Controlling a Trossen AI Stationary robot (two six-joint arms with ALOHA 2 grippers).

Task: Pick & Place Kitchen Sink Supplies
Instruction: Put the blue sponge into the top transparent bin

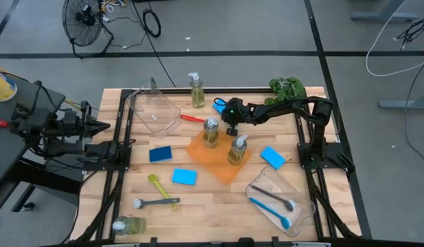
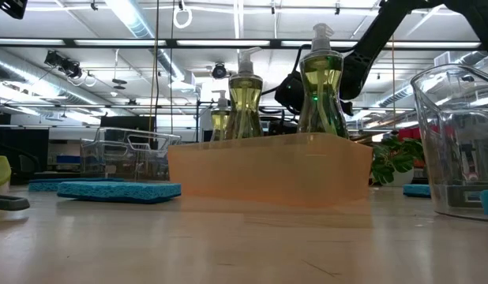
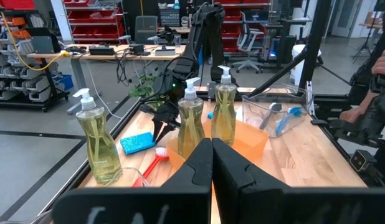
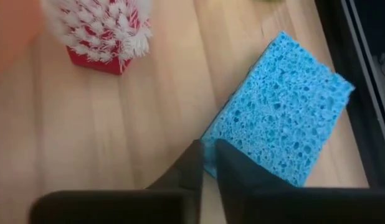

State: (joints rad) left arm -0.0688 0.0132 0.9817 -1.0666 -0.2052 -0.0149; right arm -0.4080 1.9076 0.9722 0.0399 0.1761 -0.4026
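My right gripper reaches over the table's far middle and is shut on a blue sponge, which also shows in the high view. Next to it lies a red brush. Two pump bottles of yellowish soap stand in an orange tray. My left gripper hangs shut above the table's left edge, touching nothing. My right gripper pinches the blue sponge at its corner between the two fingers. The fingers slant down at it from the table's right side. The sponge lies flat on the table.
A third bottle stands at the far edge and one lies near left. Blue sponges, a yellow-green brush and a grey brush are scattered about. Clear bins; a plant.
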